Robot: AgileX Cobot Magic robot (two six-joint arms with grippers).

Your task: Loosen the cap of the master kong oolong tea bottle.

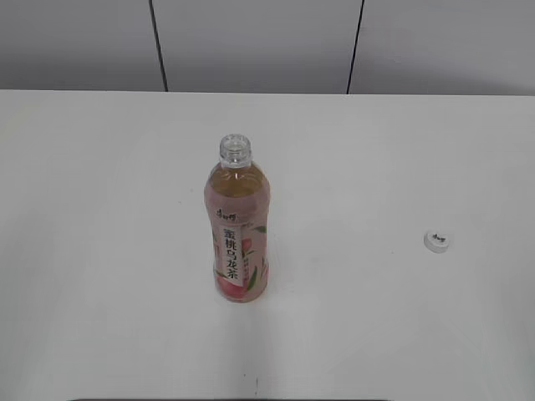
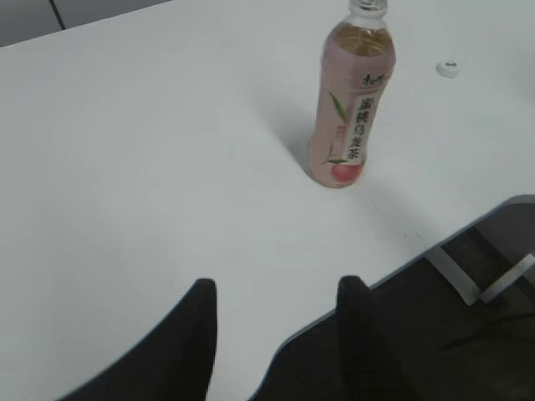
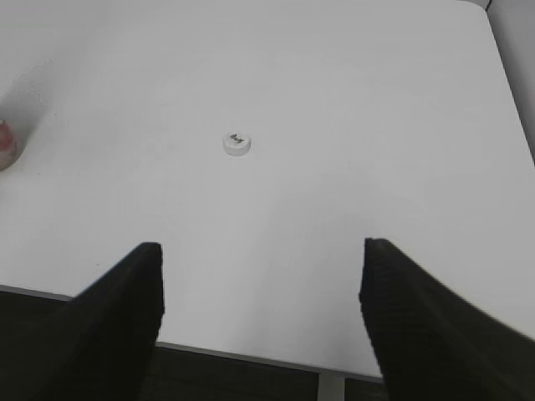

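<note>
The master kong oolong tea bottle stands upright mid-table, pink peach label, its clear threaded neck bare. It also shows in the left wrist view, and only its base edge shows in the right wrist view. The cap lies flat on the table to the bottle's right, apart from it; it shows in the right wrist view and in the left wrist view. My left gripper is open and empty over the table's near edge. My right gripper is open and empty, well short of the cap. Neither gripper shows in the exterior view.
The white table ends at a grey panelled wall at the back. Its near edge shows in the left wrist view with dark floor and a frame below it. The table's right edge shows in the right wrist view.
</note>
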